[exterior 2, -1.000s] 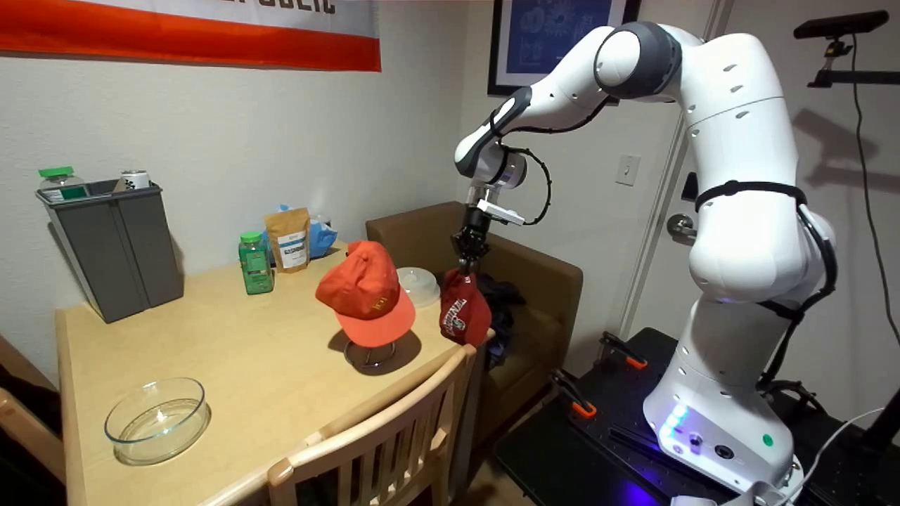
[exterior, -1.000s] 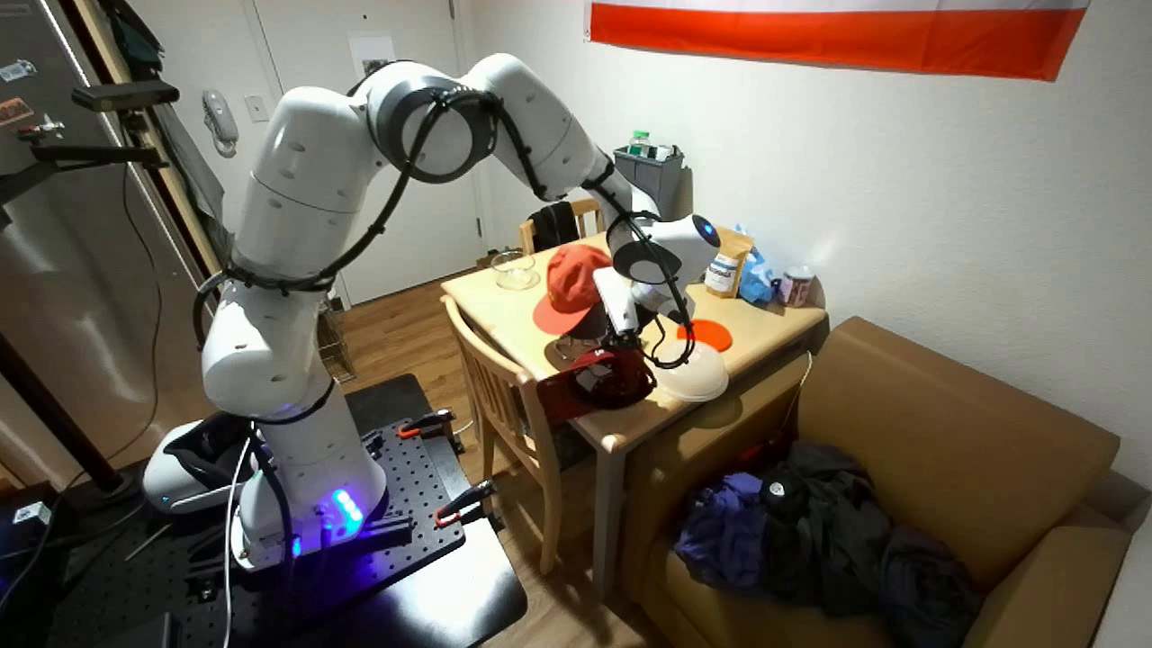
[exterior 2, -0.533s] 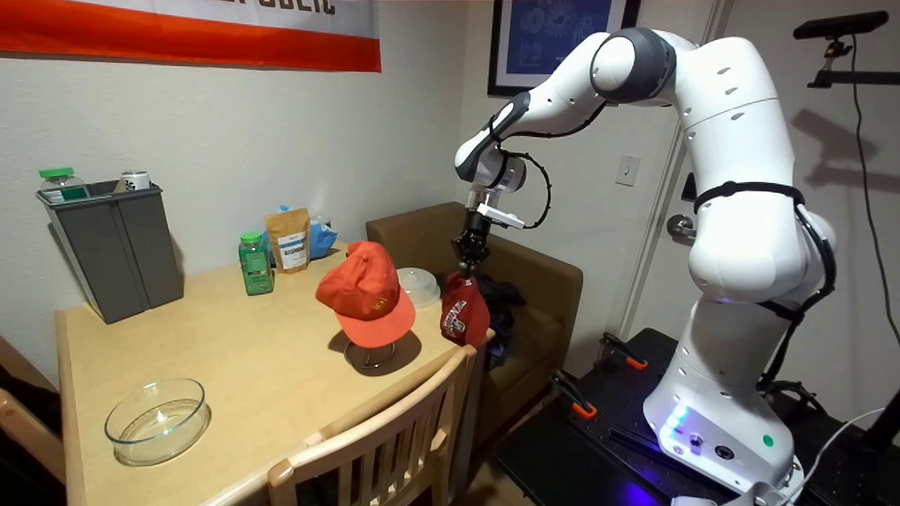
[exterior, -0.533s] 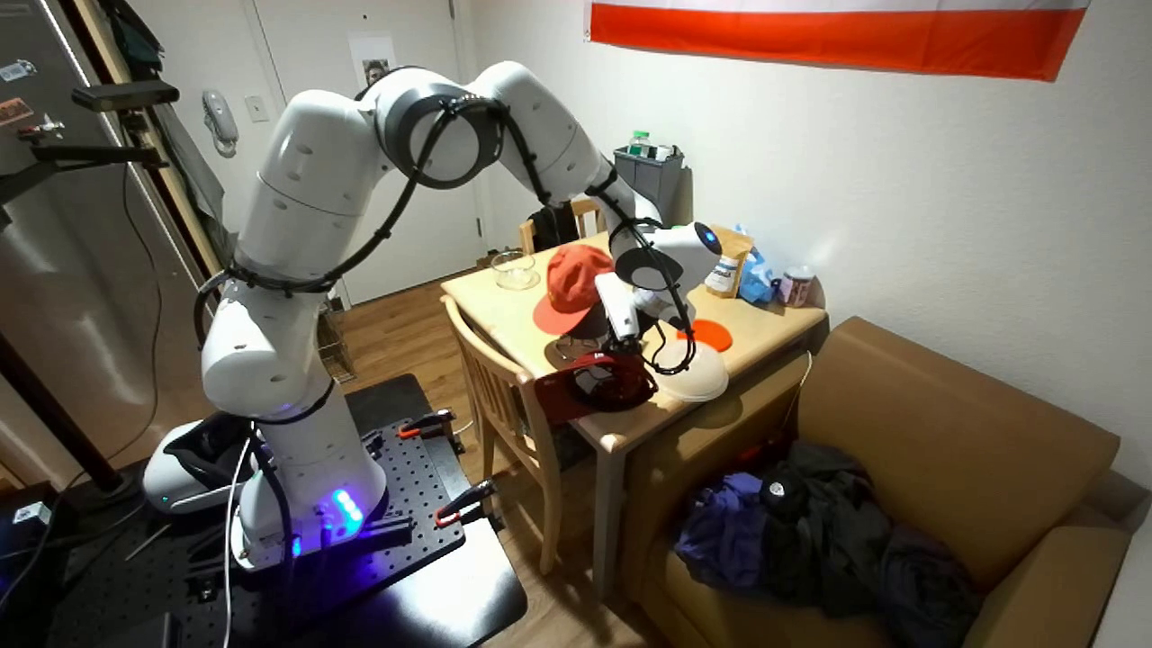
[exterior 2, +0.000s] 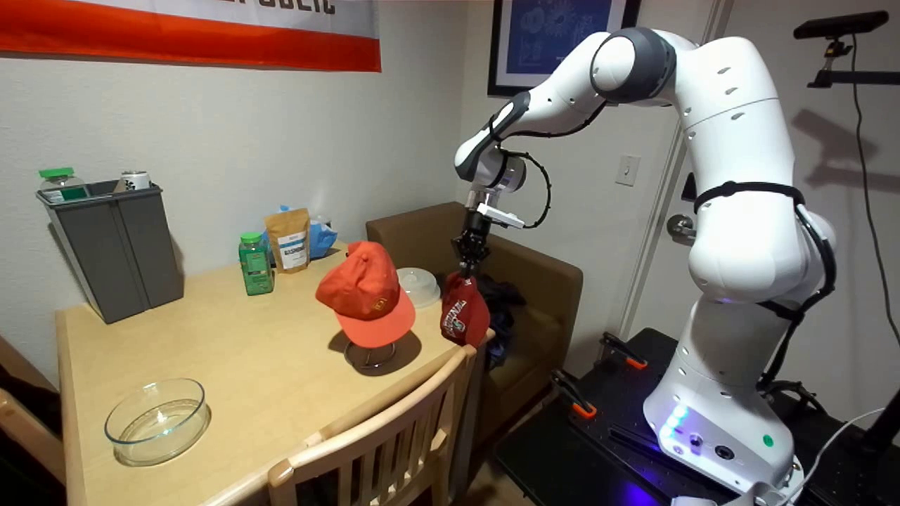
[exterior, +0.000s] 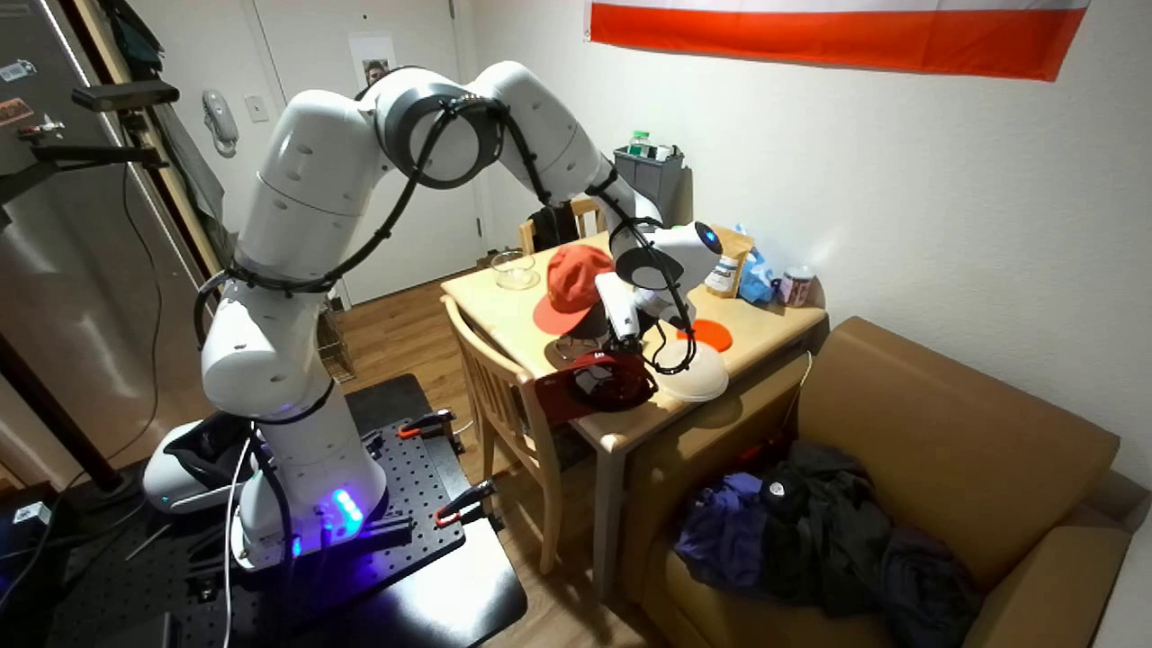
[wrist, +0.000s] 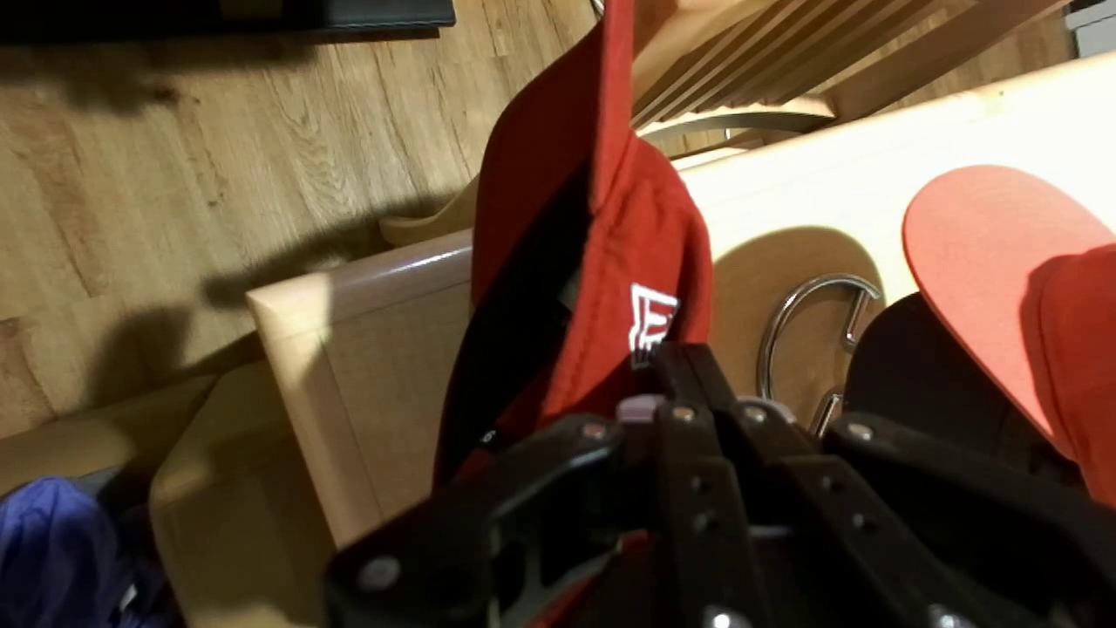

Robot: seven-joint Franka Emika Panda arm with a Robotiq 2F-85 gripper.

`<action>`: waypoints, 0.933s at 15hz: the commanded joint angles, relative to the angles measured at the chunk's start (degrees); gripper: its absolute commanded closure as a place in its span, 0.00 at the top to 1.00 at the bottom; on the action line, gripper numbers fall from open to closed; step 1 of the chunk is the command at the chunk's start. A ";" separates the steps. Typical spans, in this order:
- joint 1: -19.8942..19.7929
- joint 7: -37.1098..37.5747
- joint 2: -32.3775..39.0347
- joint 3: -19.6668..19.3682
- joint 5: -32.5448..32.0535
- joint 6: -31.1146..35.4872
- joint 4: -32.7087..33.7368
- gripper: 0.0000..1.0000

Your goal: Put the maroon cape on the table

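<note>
In an exterior view, around the propped cap (exterior 2: 365,281), the held cap (exterior 2: 464,313) is hanging below your tool (exterior 2: 466,269) at three o'clock; on the surface (exterior 2: 246,344), a bowl (exterior 2: 158,425) is sitting at eight, a pouch (exterior 2: 292,242) at ten; a chair (exterior 2: 380,414) is standing at six.

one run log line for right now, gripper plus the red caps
gripper: shut on maroon cap | position: near corner of table, contact unclear | orange-red cap: over metal stand | release: not yet

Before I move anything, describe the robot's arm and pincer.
The arm is white with dark grey joint bands, black cable strapped along it and blue lights at its base; the black pincer has jointed fingers with metallic fasteners.
</note>
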 commanded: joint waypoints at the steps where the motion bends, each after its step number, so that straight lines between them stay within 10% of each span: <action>1: -0.36 1.81 0.06 0.08 -0.23 -0.92 0.78 0.23; 8: 1.69 7.17 0.46 -0.54 -2.43 0.09 1.21 0.71; 14: 3.02 9.63 0.43 -0.37 -3.18 -0.19 1.82 0.71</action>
